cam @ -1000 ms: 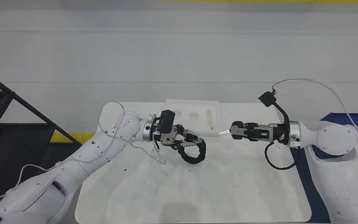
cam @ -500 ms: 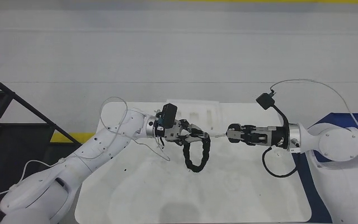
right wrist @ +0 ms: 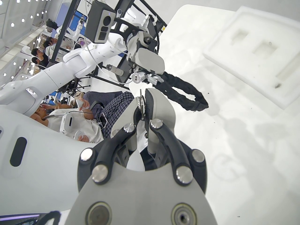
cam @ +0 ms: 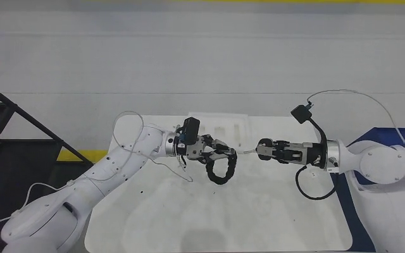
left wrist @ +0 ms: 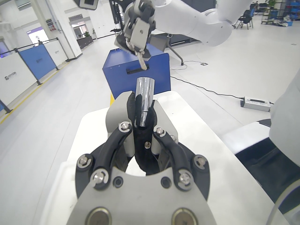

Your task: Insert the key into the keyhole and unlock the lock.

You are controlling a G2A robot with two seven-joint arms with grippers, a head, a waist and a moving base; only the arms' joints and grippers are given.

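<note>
My left claw has carried the lock rightward since a second ago, over mid-table. It clamps the lock with the keyhole facing the key, which is pinched in my right claw: close, aimed for insertion, not touching.

A white table stands on pale grey floor. At nine o'clock a black frame, at three a blue cabinet.

No text, number or sign can be read. In the left wrist view, a white barrier panel and the blue barrier panel beside it each carry a small printed mark, too small to make out.
</note>
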